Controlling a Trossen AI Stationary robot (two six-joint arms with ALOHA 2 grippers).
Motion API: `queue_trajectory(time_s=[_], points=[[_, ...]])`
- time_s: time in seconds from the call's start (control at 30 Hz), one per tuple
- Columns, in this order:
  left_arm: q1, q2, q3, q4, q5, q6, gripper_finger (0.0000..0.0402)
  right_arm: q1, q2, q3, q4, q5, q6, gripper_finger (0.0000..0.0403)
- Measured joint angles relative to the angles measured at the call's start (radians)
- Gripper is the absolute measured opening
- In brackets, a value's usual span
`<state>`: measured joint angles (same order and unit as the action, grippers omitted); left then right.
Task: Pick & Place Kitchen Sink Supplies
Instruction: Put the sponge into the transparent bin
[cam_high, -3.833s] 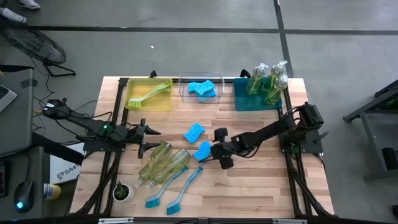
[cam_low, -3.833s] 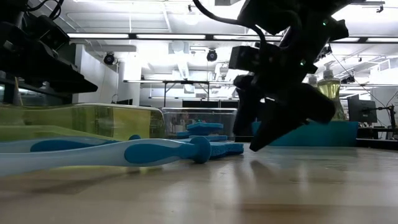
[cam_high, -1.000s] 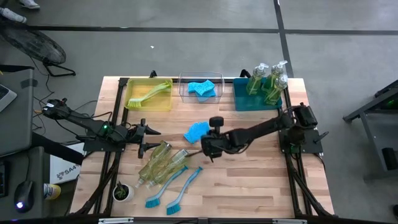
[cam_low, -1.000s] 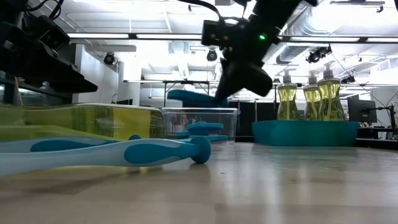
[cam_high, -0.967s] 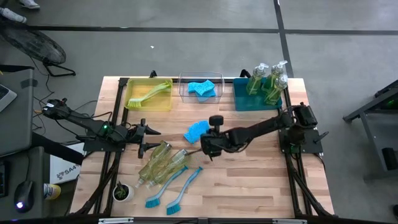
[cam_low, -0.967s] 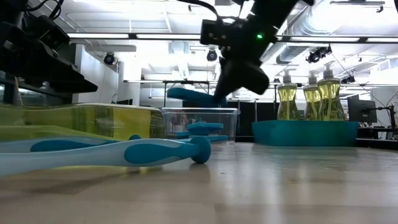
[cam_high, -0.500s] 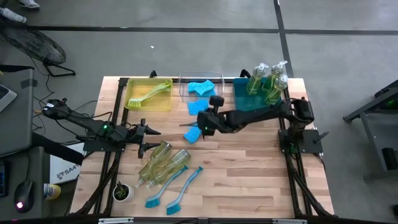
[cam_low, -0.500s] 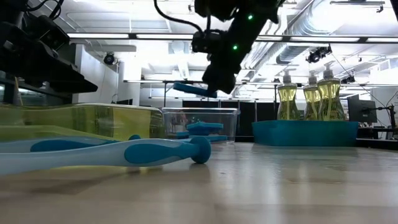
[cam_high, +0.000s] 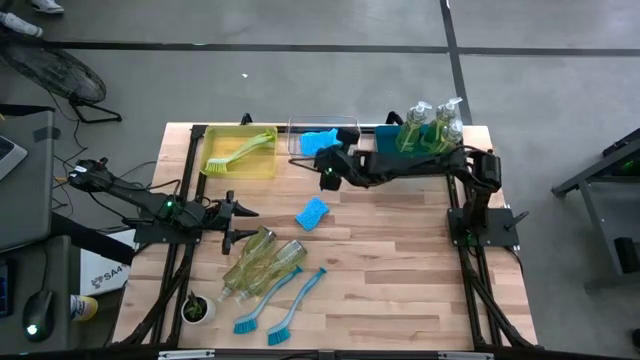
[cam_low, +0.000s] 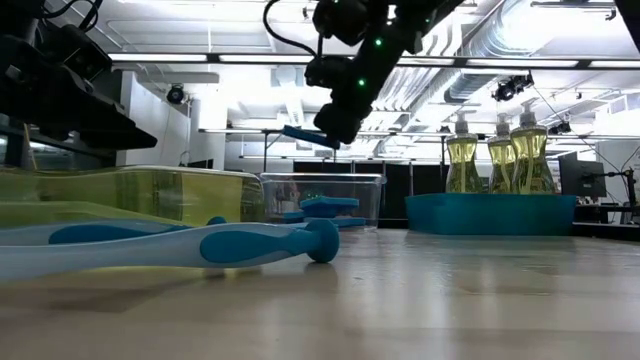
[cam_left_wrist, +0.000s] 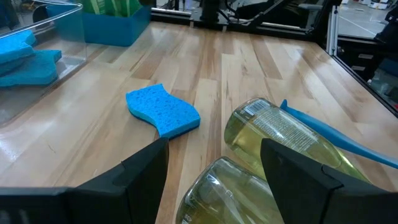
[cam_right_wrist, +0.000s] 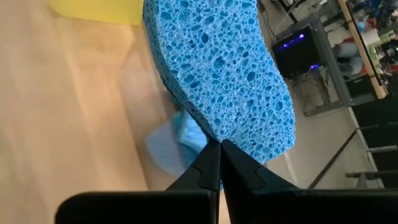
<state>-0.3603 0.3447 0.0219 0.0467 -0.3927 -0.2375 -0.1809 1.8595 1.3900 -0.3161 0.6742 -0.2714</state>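
My right gripper (cam_high: 325, 165) is shut on a light-blue sponge (cam_right_wrist: 217, 68) and hovers over the near side of the clear bin (cam_high: 293, 135), which holds more sponges (cam_low: 328, 206). Another sponge (cam_high: 312, 212) lies flat on the table's middle. Two soap bottles (cam_high: 262, 262) lie on their sides left of centre, two blue brushes (cam_high: 280, 305) beside them. My left gripper (cam_left_wrist: 214, 180) is open near the left edge, facing the bottles (cam_left_wrist: 280, 143) without touching them. My right gripper pinches the sponge by one edge (cam_right_wrist: 214, 134) between its two fingertips (cam_right_wrist: 208, 158). The sponge sticks out ahead of the fingers. It is lifted clear, above the clear bin's rim (cam_low: 320, 176).
A yellow bin (cam_high: 240, 152) with a yellow-green brush stands at the far left. A teal bin (cam_high: 410, 160) with upright soap bottles (cam_high: 432, 128) stands at the far right. A small potted plant (cam_high: 197, 308) sits near the front left corner.
My right gripper has carried the sponge up and toward the table's far edge, from beside the lying bottles to the clear bin, rolling somewhat on the way. The sponge has left the table in the shut fingers.
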Motion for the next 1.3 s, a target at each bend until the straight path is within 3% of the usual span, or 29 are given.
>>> queue_trajectory(time_s=[0.4, 0.57, 0.93, 1.3], points=[[0.000, 0.000, 0.000, -0.001, 0.000, 0.000, 0.0250, -0.056, 0.007, 0.102, -0.154, -0.090, -0.070, 0.0000], [0.000, 0.000, 0.000, -0.001, 0.000, 0.000, 0.0250, -0.095, 0.008, 0.104, -0.153, -0.094, -0.070, 0.0000], [0.000, 0.000, 0.000, -0.002, 0.000, 0.000, 0.0250, -0.209, 0.008, 0.101, -0.277, -0.220, 0.045, 0.0000], [0.000, 0.000, 0.000, -0.002, 0.000, 0.000, 0.0250, -0.268, 0.044, 0.101, -0.274, -0.323, -0.045, 0.0000]])
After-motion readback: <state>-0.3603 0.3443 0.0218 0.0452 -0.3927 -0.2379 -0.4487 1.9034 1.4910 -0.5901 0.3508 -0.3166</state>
